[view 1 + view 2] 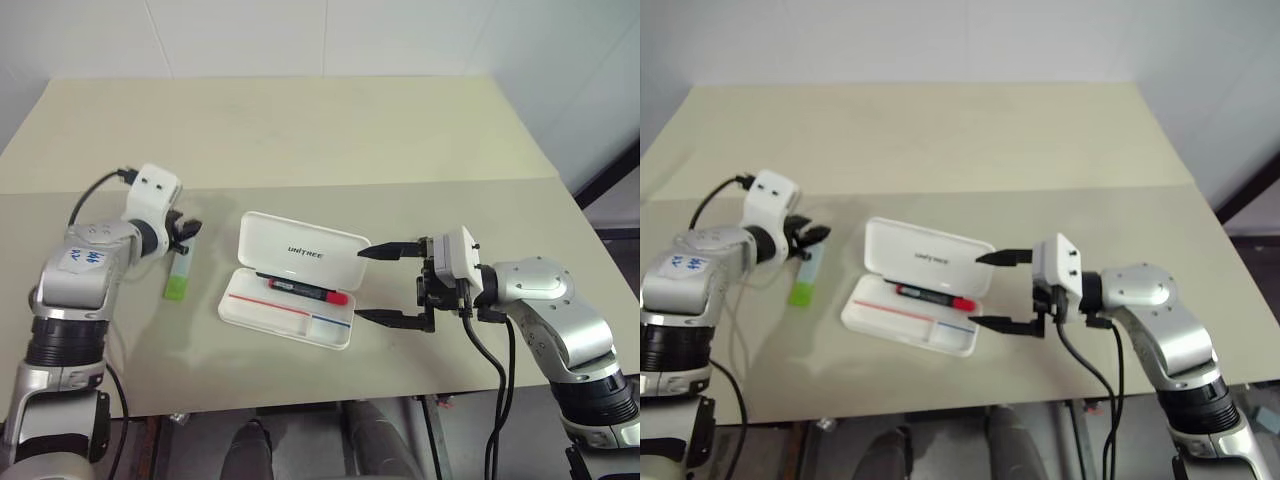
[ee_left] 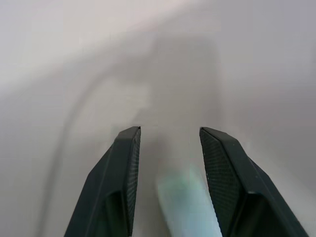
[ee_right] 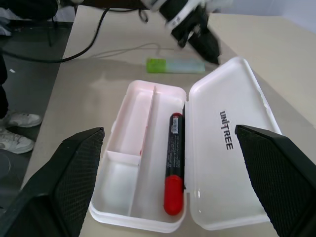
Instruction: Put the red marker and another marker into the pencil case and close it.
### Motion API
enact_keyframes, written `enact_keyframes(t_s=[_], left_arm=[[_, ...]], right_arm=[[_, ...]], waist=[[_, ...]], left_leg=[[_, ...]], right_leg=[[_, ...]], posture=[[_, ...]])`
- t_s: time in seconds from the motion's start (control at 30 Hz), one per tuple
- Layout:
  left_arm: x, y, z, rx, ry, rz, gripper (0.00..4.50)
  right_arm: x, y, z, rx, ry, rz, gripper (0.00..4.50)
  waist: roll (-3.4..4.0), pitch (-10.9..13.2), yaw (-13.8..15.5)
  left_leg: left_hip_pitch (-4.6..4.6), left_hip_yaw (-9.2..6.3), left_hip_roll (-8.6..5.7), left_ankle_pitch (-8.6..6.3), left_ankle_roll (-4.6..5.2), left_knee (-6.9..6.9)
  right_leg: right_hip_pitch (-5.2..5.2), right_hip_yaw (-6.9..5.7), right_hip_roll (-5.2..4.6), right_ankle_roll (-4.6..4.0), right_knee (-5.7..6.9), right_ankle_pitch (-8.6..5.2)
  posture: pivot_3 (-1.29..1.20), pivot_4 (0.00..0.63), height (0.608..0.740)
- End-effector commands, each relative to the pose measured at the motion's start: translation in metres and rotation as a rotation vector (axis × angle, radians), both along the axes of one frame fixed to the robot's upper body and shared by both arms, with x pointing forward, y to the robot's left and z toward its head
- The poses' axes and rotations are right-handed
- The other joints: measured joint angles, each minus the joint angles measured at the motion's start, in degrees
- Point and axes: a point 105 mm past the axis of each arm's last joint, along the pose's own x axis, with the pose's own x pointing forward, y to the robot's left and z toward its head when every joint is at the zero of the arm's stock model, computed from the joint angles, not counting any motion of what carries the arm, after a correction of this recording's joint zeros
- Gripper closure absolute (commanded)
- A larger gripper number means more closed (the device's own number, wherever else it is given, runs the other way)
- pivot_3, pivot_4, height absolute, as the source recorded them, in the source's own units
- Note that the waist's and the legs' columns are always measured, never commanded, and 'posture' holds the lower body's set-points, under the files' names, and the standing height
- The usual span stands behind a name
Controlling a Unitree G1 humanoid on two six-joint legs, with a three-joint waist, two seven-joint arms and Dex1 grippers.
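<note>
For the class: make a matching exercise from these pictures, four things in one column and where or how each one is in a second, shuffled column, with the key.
Things
1. red marker
2. green highlighter
3. pencil case
4. right claw

States
A. wide open beside the case
B. lying in the case tray
C. lid up, on the table
D. on the table, by the left claw

Pairs: 1-B, 2-D, 3-C, 4-A
</note>
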Motion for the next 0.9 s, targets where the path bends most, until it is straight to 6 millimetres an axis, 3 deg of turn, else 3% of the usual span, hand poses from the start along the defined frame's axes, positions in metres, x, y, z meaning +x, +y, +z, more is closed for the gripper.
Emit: enact_keyframes(t_s=[0.03, 0.23, 0.37, 0.47, 0.57, 0.73, 0.8, 0.9], left_arm=[[-0.003, -0.022, 0.049, 0.053, -0.207, -0.224, 2.49], [-0.031, -0.072, 0.076, 0.093, -0.307, -0.627, 2.49], [-0.067, -0.096, 0.066, 0.085, -0.186, -0.910, 2.49], [-0.074, -0.097, 0.057, 0.135, -0.108, -0.982, 2.49], [-0.064, -0.091, 0.060, 0.133, -0.123, -0.923, 2.49], [0.002, -0.048, 0.057, 0.043, -0.157, -0.386, 2.49], [0.009, -0.044, 0.054, 0.024, -0.164, -0.313, 2.49], [0.000, -0.053, 0.041, -0.043, -0.097, -0.313, 2.32]], right_arm=[[-0.002, -0.004, 0.011, 0.018, -0.051, -0.001, 0.00], [-0.001, -0.005, 0.011, 0.020, -0.052, -0.010, 0.00], [0.000, -0.006, 0.011, 0.020, -0.052, -0.021, 0.00], [0.001, -0.006, 0.011, 0.019, -0.055, -0.029, 0.00], [0.001, -0.007, 0.011, 0.020, -0.059, -0.039, 0.00], [-0.001, -0.010, 0.009, 0.019, -0.051, -0.061, 0.00], [-0.001, -0.010, 0.009, 0.018, -0.048, -0.064, 0.00], [-0.001, -0.011, 0.008, 0.018, -0.046, -0.067, 0.00]], waist=[[0.01, 0.0, 0.8], [0.01, 0.0, 1.9], [0.01, 0.0, 2.3], [0.01, 0.0, 2.2], [0.01, 0.0, 2.3], [0.01, 0.0, 2.5], [0.01, 0.0, 2.5], [0.00, 0.0, 2.4]], left_leg=[[-0.02, 0.02, 0.00, 0.03, -0.06, -0.01], [-0.06, 0.28, -0.01, -0.12, 0.00, 0.21], [-0.02, 0.28, 0.00, -0.11, 0.00, 0.25], [0.02, 0.29, 0.00, -0.11, 0.01, 0.30], [0.03, 0.28, 0.00, -0.10, 0.02, 0.43], [0.03, 0.26, -0.01, -0.15, 0.10, 0.86], [0.16, 0.24, -0.01, -0.21, 0.21, 1.03], [0.15, 0.23, -0.01, -0.21, 0.20, 1.06]], right_leg=[[-0.11, -0.01, 0.00, -0.03, 0.13, -0.10], [-0.05, 0.00, -0.07, 0.08, 0.02, -0.10], [-0.04, 0.00, -0.04, 0.06, 0.12, -0.10], [-0.03, 0.01, -0.05, 0.06, 0.18, -0.10], [-0.03, 0.01, -0.04, 0.04, 0.29, -0.11], [0.20, 0.01, -0.03, 0.06, 0.28, -0.10], [0.53, 0.01, -0.03, 0.07, 0.12, -0.11], [0.68, 0.02, -0.03, 0.07, -0.09, -0.09]], posture=[[0.00, 0.150, 0.740], [0.00, 0.150, 0.740], [0.00, 0.150, 0.740], [0.00, 0.150, 0.740], [0.00, 0.150, 0.740], [0.00, 0.150, 0.740], [0.00, 0.150, 0.740], [0.00, 0.150, 0.740]])
